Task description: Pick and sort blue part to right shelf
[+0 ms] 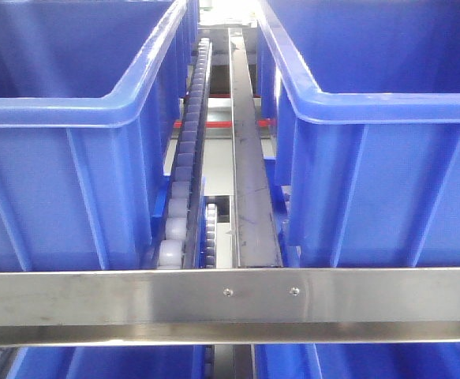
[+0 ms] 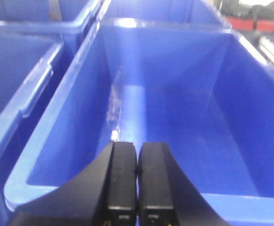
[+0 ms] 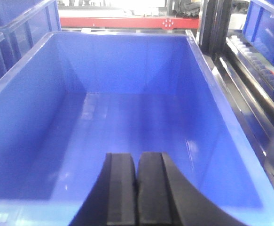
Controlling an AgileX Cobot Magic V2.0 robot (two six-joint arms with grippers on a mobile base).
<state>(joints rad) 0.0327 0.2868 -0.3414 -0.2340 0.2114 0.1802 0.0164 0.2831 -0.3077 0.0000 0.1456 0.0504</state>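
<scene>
Blue part: you cannot see it in any view. Your left gripper [image 2: 137, 176] hangs over a blue bin [image 2: 127, 70], fingers pressed together, holding nothing. Your right gripper [image 3: 137, 181] does the same over another blue bin [image 3: 202, 61]. In front, a roller track [image 1: 188, 158] runs between two bins, behind a metal bar [image 1: 230, 296].

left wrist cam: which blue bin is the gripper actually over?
The large blue plastic bin filling the middle of the view; the closed left gripper sits above its near rim. The other blue bins lie off to the left, beyond its wall.
</scene>
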